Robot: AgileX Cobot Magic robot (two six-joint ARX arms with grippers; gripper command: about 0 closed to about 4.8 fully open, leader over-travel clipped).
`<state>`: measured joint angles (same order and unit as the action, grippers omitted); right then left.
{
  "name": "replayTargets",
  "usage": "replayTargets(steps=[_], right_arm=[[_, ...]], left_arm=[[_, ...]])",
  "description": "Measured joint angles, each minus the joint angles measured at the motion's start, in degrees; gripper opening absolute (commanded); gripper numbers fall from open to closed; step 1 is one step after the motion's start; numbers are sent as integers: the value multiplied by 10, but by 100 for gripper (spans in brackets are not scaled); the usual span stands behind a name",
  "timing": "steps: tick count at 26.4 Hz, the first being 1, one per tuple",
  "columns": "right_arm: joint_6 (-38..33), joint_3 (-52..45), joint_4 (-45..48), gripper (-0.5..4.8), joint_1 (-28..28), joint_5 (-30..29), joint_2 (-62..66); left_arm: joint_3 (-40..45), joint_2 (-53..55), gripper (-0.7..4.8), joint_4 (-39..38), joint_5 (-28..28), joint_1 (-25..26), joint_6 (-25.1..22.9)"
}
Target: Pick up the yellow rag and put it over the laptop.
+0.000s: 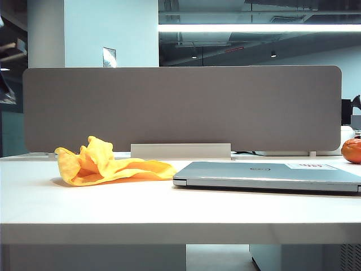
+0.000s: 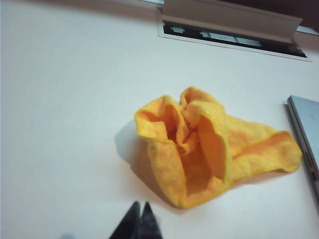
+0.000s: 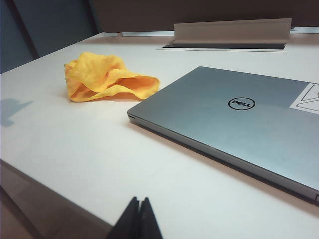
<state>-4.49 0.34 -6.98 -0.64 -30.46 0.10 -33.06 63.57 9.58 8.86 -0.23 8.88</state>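
The yellow rag [image 1: 107,165] lies crumpled on the white table, left of the closed silver laptop [image 1: 271,175], its right edge nearly touching the lid's corner. From above, the rag [image 2: 209,144] shows deep folds, with the laptop's edge [image 2: 306,129] beside it. My left gripper [image 2: 141,205] hangs shut above the table, short of the rag, holding nothing. My right gripper [image 3: 139,200] is shut and empty near the table's front edge, facing the laptop [image 3: 239,124] and the rag [image 3: 107,77]. Only my left gripper shows in the exterior view.
A grey partition panel [image 1: 180,107] stands along the back of the table [image 1: 169,209]. A cable slot with a raised lid [image 2: 229,22] sits behind the rag. A round orange fruit [image 1: 352,150] rests at the far right, behind the laptop.
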Motion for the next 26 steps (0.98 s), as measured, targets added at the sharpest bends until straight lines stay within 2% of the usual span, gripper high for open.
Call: replayTargets(steps=[2, 4, 6, 11, 12, 16, 17, 18, 22, 26], right_arm=[[0, 0, 0, -6, 0, 0, 0], [0, 0, 0, -6, 0, 0, 0], [0, 0, 0, -6, 0, 0, 0], [0, 0, 0, -6, 0, 0, 0], [0, 0, 0, -6, 0, 1, 0], [0, 0, 0, -6, 0, 4, 0], [0, 0, 0, -6, 0, 5, 0], [0, 0, 0, -6, 0, 5, 0], [0, 0, 0, -6, 0, 7, 0], [0, 0, 0, -6, 0, 7, 0]], left_arm=[[-17, 36, 62, 10, 0, -5, 0], [-30, 65, 142, 13, 0, -12, 1], [-44, 92, 189, 17, 0, -22, 1], [-86, 160, 202, 25, 1, -43, 1], [-92, 172, 233, 26, 1, -47, 1], [-118, 222, 434, 35, 1, -51, 2], [-124, 234, 461, 36, 1, -51, 2], [-130, 246, 478, 36, 2, -51, 1], [-165, 308, 479, 34, 6, -51, 2], [-191, 354, 479, 42, 31, -51, 46]])
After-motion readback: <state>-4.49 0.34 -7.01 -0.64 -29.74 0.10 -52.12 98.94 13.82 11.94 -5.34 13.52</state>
